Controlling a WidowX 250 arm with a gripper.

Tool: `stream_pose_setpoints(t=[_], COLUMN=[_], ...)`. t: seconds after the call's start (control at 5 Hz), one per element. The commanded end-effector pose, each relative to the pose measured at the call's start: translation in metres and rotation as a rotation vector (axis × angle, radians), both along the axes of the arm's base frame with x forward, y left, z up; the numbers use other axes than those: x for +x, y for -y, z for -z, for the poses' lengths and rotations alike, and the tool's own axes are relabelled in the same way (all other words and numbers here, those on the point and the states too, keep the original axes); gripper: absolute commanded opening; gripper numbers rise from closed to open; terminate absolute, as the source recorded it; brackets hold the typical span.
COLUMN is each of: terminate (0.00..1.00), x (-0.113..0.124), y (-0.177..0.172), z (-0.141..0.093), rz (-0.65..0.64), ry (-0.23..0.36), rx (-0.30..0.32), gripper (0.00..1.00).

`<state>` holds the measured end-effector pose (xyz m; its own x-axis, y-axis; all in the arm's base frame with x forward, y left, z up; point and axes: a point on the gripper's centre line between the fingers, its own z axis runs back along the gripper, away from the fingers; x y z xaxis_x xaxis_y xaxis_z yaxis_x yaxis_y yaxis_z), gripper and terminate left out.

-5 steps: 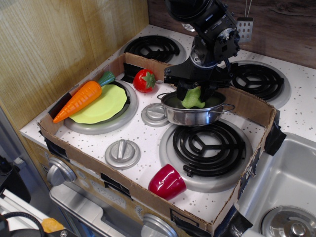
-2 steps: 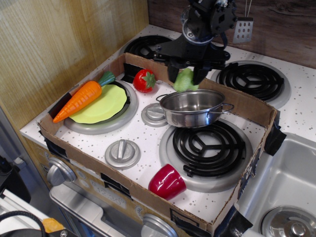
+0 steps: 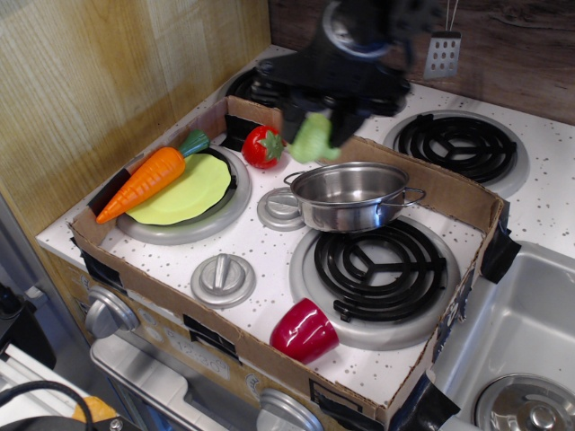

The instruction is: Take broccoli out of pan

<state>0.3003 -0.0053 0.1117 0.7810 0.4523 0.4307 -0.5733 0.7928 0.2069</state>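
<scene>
Pincer (image 3: 314, 121) grasping broccoli (image 3: 310, 139) above speckled white stovetop (image 3: 269, 251), up-left of pan (image 3: 350, 196); wood-panel wall (image 3: 108, 81) left.

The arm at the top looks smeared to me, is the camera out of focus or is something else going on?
In the observation.image view only the gripper and the broccoli it holds are smeared, which suggests motion blur; the pan, carrot and red cup look sharp, so focus seems fine. The pan's steel shows bright glare.
</scene>
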Motion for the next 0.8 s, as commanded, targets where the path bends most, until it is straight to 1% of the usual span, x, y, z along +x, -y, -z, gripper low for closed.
stream_pose_setpoints(t=[0.0, 0.2, 0.4, 0.6], terminate=[0.00, 0.00, 0.00, 0.00], x=[-0.024, -0.028, -0.027, -0.027], y=[0.039, 0.055, 0.070, 0.083], z=[-0.020, -0.012, 0.000, 0.016], rz=[-0.116, -0.147, -0.106, -0.091], ry=[0.031, 0.024, 0.016, 0.009], rx=[-0.032, -0.095, -0.150, -0.243], gripper=[0.00, 0.00, 0.00, 0.00])
